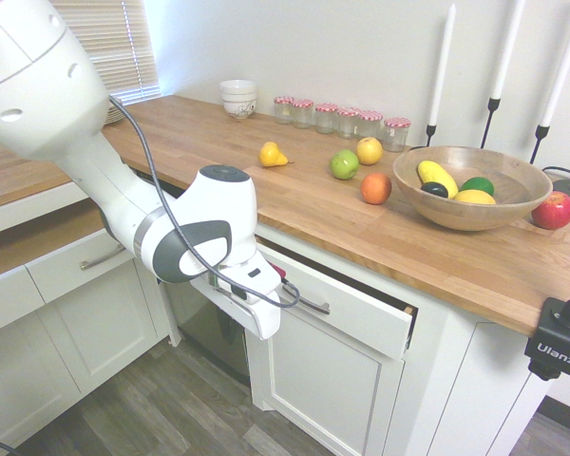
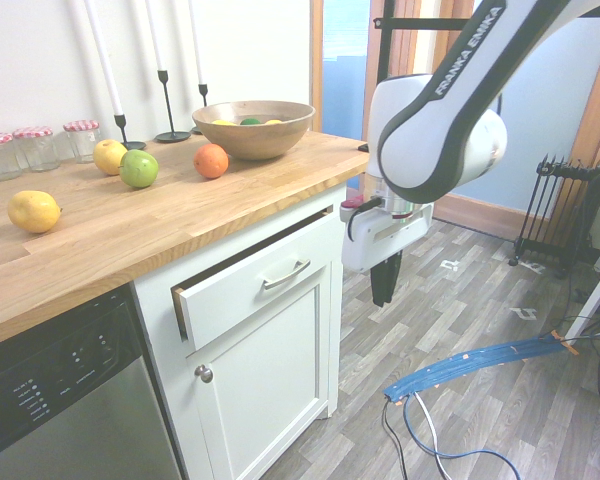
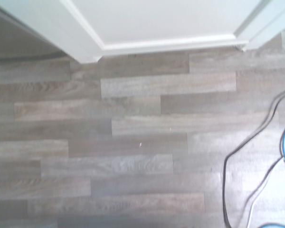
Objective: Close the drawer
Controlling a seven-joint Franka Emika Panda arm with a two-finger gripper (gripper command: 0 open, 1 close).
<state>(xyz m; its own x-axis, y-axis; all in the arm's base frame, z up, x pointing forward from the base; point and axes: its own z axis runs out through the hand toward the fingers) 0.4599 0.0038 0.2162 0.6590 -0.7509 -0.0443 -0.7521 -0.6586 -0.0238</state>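
The drawer (image 2: pixel 250 290) stands a little way out of the white cabinet under the wooden tabletop (image 2: pixel 130 235), a dark gap showing along its top edge and at its side. Its slim curved metal handle (image 2: pixel 285 273) faces the room. The hand (image 2: pixel 384 282) hangs in front of the drawer, apart from it, pointing straight down at the wood-plank floor (image 3: pixel 133 156); its dark fingers are clenched together on nothing. Nothing stands between the hand and the drawer front.

On the tabletop above lie a green apple (image 1: pixel 344 164), an orange (image 1: pixel 375 188), a yellow apple (image 1: pixel 369 150) and a yellow pear (image 1: pixel 272 155). A wooden bowl (image 1: pixel 437 209) of fruit sits nearer the open end, with a red apple (image 1: pixel 552 210) beside it. A row of small jars with red checked lids (image 1: pixel 342 119) and stacked white bowls (image 1: pixel 238 98) stand along the wall, near tall white candles in black holders (image 1: pixel 441 71). A dishwasher (image 2: pixel 60 400) adjoins the cabinet. The wrist view shows floor, cables and the cabinet's white base.
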